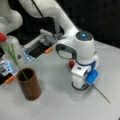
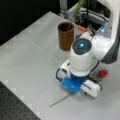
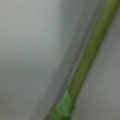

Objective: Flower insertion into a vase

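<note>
Vase (image 1: 29, 87) holding one red flower (image 1: 3, 37), gripper (image 1: 80, 86) low over second flower (image 2: 102, 73), grip state unclear

You have a pale grey table (image 1: 55, 100) carrying the dark-brown vase (image 1: 29, 86) upright near its far edge, and a red flower (image 2: 102, 73) lying flat closer to the middle, its thin stem (image 1: 102, 94) running out across the bare surface.
</note>
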Tool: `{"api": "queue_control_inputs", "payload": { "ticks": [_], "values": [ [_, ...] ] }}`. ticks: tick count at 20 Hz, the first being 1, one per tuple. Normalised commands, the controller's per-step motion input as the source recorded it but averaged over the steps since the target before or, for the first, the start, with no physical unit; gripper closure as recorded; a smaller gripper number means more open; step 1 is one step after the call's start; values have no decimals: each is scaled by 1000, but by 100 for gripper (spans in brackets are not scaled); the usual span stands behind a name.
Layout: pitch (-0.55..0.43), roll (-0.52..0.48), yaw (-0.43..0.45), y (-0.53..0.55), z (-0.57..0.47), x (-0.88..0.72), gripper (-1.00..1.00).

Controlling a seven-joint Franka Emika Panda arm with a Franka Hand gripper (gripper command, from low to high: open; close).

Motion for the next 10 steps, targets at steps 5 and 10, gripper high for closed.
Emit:
{"api": "queue_control_inputs", "payload": {
  "ticks": [5,10],
  "values": [
    [15,-240,16,88,-91,238,100],
    [22,-237,28,141,-91,215,100]
  ]
}}
